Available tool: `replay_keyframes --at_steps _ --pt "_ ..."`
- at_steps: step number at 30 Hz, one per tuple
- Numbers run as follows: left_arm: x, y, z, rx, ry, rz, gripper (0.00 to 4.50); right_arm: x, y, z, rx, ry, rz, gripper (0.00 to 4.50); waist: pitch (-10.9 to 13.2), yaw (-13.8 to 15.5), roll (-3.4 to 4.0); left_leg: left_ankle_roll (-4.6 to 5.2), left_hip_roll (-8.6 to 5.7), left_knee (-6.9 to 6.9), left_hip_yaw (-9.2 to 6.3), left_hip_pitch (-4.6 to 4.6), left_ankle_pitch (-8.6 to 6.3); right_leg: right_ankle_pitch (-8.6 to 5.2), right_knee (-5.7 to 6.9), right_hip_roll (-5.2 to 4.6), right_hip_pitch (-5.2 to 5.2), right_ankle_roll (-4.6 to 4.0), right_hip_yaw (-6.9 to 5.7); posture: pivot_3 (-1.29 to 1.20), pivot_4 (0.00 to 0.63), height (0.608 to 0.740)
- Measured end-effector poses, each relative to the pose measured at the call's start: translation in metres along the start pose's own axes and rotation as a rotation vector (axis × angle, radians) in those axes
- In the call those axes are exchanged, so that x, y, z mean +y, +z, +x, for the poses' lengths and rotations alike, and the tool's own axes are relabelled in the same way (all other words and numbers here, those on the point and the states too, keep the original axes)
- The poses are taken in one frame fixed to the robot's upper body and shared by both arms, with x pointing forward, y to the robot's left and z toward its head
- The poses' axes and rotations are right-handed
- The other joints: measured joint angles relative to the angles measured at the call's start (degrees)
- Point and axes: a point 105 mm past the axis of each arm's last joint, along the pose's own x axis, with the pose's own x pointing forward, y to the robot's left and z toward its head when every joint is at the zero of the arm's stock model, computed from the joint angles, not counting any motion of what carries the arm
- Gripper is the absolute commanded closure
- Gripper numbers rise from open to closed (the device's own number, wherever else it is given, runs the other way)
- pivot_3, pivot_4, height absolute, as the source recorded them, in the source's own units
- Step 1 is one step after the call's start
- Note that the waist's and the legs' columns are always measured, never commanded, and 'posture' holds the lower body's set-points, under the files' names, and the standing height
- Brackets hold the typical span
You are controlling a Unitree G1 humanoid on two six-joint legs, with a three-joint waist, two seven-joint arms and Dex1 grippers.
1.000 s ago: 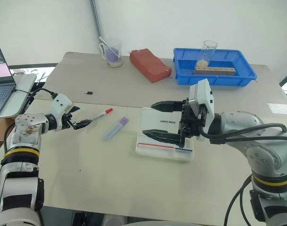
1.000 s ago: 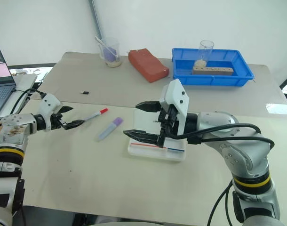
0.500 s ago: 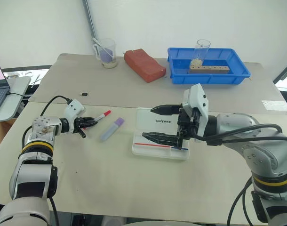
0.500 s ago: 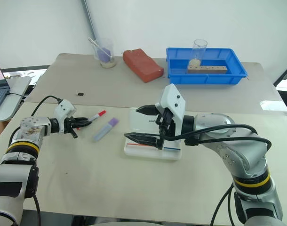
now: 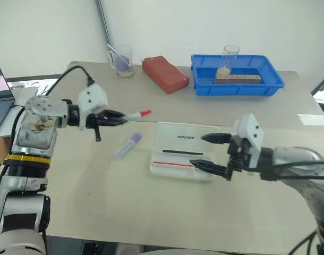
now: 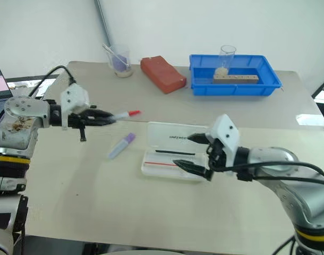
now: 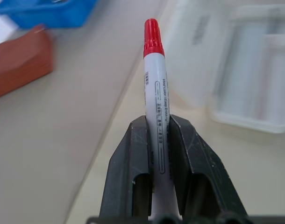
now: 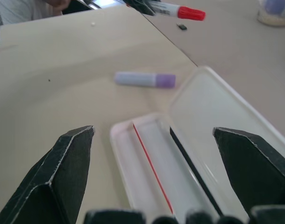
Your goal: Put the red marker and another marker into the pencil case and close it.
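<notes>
Two claws, three task items, several bystanders on a pale tabletop (image 5: 98,202).

Left claw (image 5: 121,119): closed on the red marker (image 5: 136,114), gripping the white barrel near its tail end; the red cap juts out past the fingertips toward the robot's right. Marker is lifted clear of the tabletop, roughly level. In the left wrist view the two black fingers (image 7: 133,158) press the barrel from both sides.

Right claw (image 5: 209,151): jaws spread wide, nothing between them, poised at the pencil case's right end, pointing leftward.

Pencil case (image 5: 183,151): white translucent, lying open, lid laid flat on the far side with "UNITREE" lettering showing. The tray half is empty; the case has a thin red stripe (image 5: 172,164) and a thin black stripe (image 5: 178,152).

Purple highlighter (image 5: 126,146): lying flat on the tabletop, just left of the case, apart from both claws, darker cap toward the far side.

Far side of tabletop: red brick-like block (image 5: 165,74); blue tray (image 5: 237,85) with a clear glass (image 5: 229,57) and a wooden block (image 5: 240,78); measuring jug (image 5: 122,58) with a purple contents. Laptop (image 5: 0,90) at far left.
</notes>
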Motion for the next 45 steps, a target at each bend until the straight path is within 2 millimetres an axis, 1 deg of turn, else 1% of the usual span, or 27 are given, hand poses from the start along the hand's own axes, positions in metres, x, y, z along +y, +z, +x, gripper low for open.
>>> replay_keyframes --at_steps 2,5,8,10,13,16,18,22,24,26,32,34,35,38,41,43,45 --pt "-0.016 0.01 0.017 -0.009 -0.081 0.05 4.37 0.002 -0.002 -0.005 0.006 0.0 0.005 0.0 0.01 -0.04 -0.01 0.0 0.01 0.04 -0.15 0.02 0.0 0.0 0.03 0.12 0.01 -0.01 0.08 0.0 0.15 0.74" --pt "-0.027 0.022 0.043 -0.06 -0.117 0.093 4.37 0.002 0.002 -0.007 -0.004 -0.01 -0.004 0.0 0.02 -0.08 -0.03 0.01 -0.01 0.14 -0.41 0.01 0.0 0.01 0.03 0.25 0.02 -0.03 0.12 0.0 0.15 0.74" --pt "-0.04 0.03 0.072 -0.099 -0.151 0.114 4.37 0.002 0.002 -0.007 -0.008 -0.01 0.003 0.0 0.02 -0.08 -0.03 0.02 -0.07 0.21 -0.49 -0.05 0.0 0.01 -0.01 0.26 0.03 -0.02 0.17 0.0 0.15 0.74" --pt "-0.049 0.031 0.087 -0.108 -0.175 0.121 4.37 0.002 0.002 -0.007 -0.01 -0.015 0.004 0.0 0.03 -0.06 -0.05 0.02 -0.09 0.22 -0.54 -0.09 0.0 0.01 -0.03 0.28 0.03 -0.02 0.2 0.0 0.15 0.74" --pt "-0.054 0.028 0.108 -0.113 -0.173 0.124 4.37 0.001 0.001 -0.006 -0.008 -0.026 0.01 0.0 0.03 0.03 -0.05 0.02 -0.13 0.27 -0.68 -0.09 0.0 0.01 0.01 0.3 0.04 -0.02 0.19 0.0 0.15 0.74" --pt "-0.054 0.023 0.117 -0.106 -0.162 0.112 4.37 0.001 -0.001 -0.005 -0.005 -0.033 0.016 0.0 0.03 -0.02 -0.04 0.02 -0.19 0.27 -0.83 -0.09 0.0 0.01 0.0 0.31 0.05 -0.02 0.19 0.0 0.15 0.74" --pt "-0.053 0.016 0.12 -0.084 -0.154 0.106 4.37 0.002 -0.002 -0.004 -0.003 -0.031 0.021 0.0 0.03 -0.04 -0.04 0.02 -0.2 0.26 -0.87 -0.09 0.0 0.01 0.0 0.32 0.05 -0.02 0.19 0.0 0.15 0.74" --pt "-0.053 -0.002 0.125 -0.034 -0.16 0.091 4.37 0.005 -0.011 -0.002 0.019 -0.023 0.05 0.0 0.03 0.08 -0.04 0.02 -0.23 0.27 -0.91 -0.11 0.0 0.01 -0.01 0.31 0.06 -0.02 0.18 0.0 0.15 0.74" --pt "-0.054 -0.008 0.126 -0.022 -0.171 0.104 4.37 0.004 -0.013 -0.003 0.027 -0.029 0.051 0.0 0.03 0.13 -0.04 0.02 -0.23 0.28 -0.91 -0.13 0.0 0.01 -0.01 0.31 0.06 -0.02 0.18 0.0 0.15 0.74" --pt "-0.056 -0.009 0.128 -0.025 -0.178 0.109 4.37 0.004 -0.014 -0.003 0.03 -0.031 0.05 0.0 0.03 0.25 -0.03 0.02 -0.23 0.29 -0.92 -0.15 0.0 0.01 -0.01 0.31 0.06 -0.02 0.17 0.0 0.15 0.74" --pt "-0.06 -0.003 0.133 -0.054 -0.191 0.136 4.37 0.004 -0.016 -0.002 0.026 -0.033 0.057 0.0 0.02 0.36 -0.03 0.02 -0.24 0.3 -0.95 -0.17 0.0 0.01 -0.01 0.31 0.06 -0.02 0.15 0.0 0.15 0.74" --pt "-0.061 -0.004 0.135 -0.051 -0.191 0.145 3.34 0.004 -0.016 -0.001 0.024 -0.034 0.058 0.0 0.02 0.35 -0.03 0.02 -0.25 0.3 -0.96 -0.17 0.0 0.01 -0.01 0.32 0.06 -0.02 0.16 0.0 0.15 0.74" --pt "-0.061 -0.005 0.136 -0.049 -0.19 0.147 2.96 0.003 -0.016 -0.001 0.023 -0.035 0.058 0.0 0.02 0.35 -0.03 0.02 -0.26 0.3 -0.98 -0.17 0.0 0.01 0.0 0.32 0.06 -0.02 0.15 0.0 0.15 0.74" --pt "-0.06 -0.005 0.137 -0.054 -0.183 0.159 1.54 0.003 -0.015 0.0 0.02 -0.034 0.055 0.0 0.02 0.38 -0.03 0.02 -0.26 0.3 -0.99 -0.17 0.0 0.01 0.0 0.32 0.06 -0.02 0.15 0.0 0.15 0.74" --pt "-0.059 -0.004 0.137 -0.058 -0.175 0.157 0.03 0.003 -0.014 0.0 0.017 -0.034 0.055 0.0 0.02 0.4 -0.03 0.02 -0.26 0.31 -0.99 -0.18 0.0 0.01 0.0 0.32 0.06 -0.02 0.15 0.0 0.15 0.74" --pt "-0.053 0.002 0.129 -0.073 -0.15 0.153 0.03 0.003 -0.014 0.0 0.016 -0.03 0.055 0.0 0.03 0.33 -0.04 0.02 -0.26 0.3 -1.01 -0.23 0.0 0.01 0.01 0.33 0.01 -0.02 0.14 0.0 0.15 0.74" --pt "-0.038 0.013 0.109 -0.088 -0.097 0.144 0.03 0.004 -0.014 0.0 0.017 -0.024 0.054 0.0 0.02 0.21 -0.02 0.02 -0.25 0.3 -1.06 -0.25 0.0 0.01 0.04 0.37 -0.01 -0.02 0.13 0.0 0.15 0.74"
